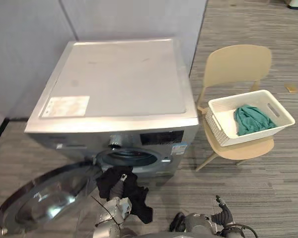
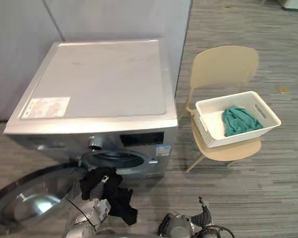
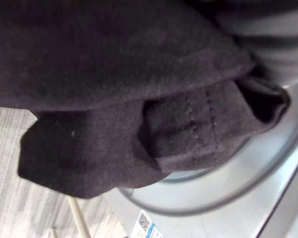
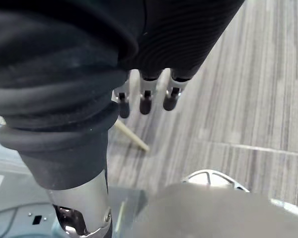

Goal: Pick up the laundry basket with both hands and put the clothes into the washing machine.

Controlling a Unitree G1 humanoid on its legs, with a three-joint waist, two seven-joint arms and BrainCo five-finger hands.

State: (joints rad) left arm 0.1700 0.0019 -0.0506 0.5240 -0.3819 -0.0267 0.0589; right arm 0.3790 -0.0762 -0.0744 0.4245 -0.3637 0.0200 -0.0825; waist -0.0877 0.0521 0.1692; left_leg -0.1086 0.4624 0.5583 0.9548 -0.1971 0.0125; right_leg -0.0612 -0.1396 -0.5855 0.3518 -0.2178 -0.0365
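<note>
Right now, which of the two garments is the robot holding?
The black garment, gripped by the left hand in front of the washing machine's open drum. The teal garment lies in the white basket on the chair.

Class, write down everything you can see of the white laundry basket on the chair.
The laundry basket is white, rectangular and open-topped, and looks like plastic. The end wall facing the washing machine has a fine lattice pattern, the long front wall looks plain, and a slot handle is cut into each end wall. It sits upright on the seat of the beige chair, turned at an angle, with one corner overhanging. A crumpled teal-green cloth lies inside.
</note>
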